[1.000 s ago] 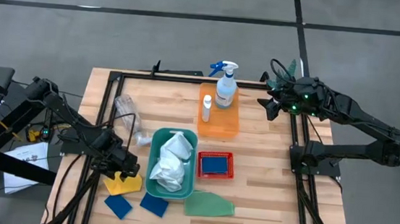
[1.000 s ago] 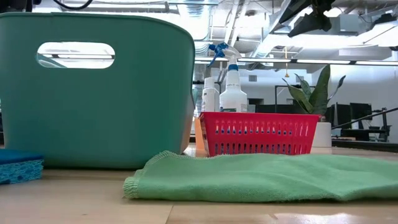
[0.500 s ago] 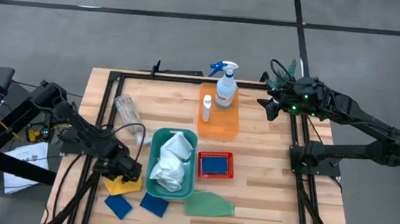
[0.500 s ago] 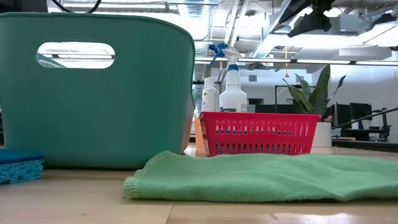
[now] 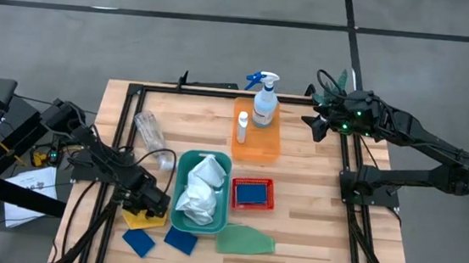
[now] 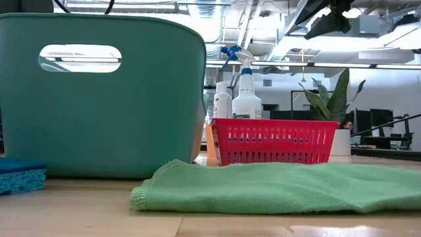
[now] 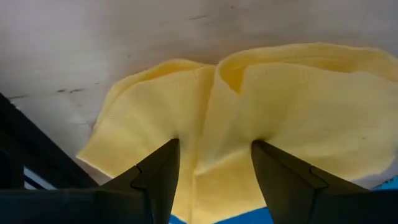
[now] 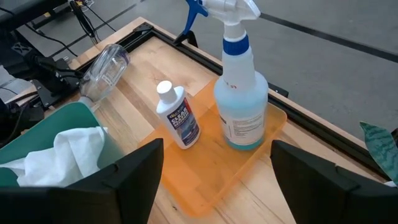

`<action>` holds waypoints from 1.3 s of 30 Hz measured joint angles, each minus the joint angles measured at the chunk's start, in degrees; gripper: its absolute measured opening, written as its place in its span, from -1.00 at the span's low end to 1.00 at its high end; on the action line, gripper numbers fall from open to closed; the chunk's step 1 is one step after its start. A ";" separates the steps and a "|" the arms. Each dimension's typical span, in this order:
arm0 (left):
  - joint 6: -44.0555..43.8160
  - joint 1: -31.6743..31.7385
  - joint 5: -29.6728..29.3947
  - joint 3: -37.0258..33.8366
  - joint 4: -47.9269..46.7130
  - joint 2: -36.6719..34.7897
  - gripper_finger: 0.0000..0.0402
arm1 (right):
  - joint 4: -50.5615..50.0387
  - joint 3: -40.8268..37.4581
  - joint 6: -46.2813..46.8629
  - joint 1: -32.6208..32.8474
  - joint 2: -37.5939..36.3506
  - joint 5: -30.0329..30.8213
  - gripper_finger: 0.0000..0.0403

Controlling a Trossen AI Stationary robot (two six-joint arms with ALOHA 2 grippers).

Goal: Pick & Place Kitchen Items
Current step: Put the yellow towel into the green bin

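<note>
While the left gripper [image 7: 214, 168] presses its two dark fingers [image 7: 158, 177] down into the folded yellow cloth [image 7: 249, 118], a raised fold of fabric stands between them; the fingers are part-way apart and the cloth lies flat on the wooden worktop [image 5: 302, 231]. From above, that arm reaches low across the worktop's left side, its gripper [image 5: 153, 203] over the cloth [image 5: 137, 219], just beside the teal plastic bin [image 5: 178, 216] holding crumpled white cloths [image 5: 200, 188].

The right gripper [image 5: 319, 123] hangs raised near the far right corner, fingers [image 8: 134, 171] spread wide and holding nothing.

Its wrist view shows the clear spray bottle with blue trigger [image 8: 239, 93] and the small white bottle [image 8: 177, 115] upright on the orange tray [image 8: 249, 162].

The high view shows two blue rectangular sponges [image 5: 138, 242] at the near edge and a third in the red basket [image 5: 252, 194]. The low view shows the green cloth [image 6: 276, 187] lying before that basket.
</note>
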 joint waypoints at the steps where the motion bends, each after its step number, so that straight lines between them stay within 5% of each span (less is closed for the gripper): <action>1: 0.50 -0.01 -0.20 0.00 0.02 0.01 0.00 | 0.00 0.00 0.00 0.00 0.00 0.00 0.42; 24: 3.68 -0.02 -2.25 -2.67 1.29 -0.15 -0.02 | 0.01 0.00 0.61 0.13 0.00 0.00 0.42; 39: 3.88 -0.02 -2.57 -2.73 1.18 -0.23 -0.55 | 0.02 0.00 0.33 0.13 0.00 0.00 0.42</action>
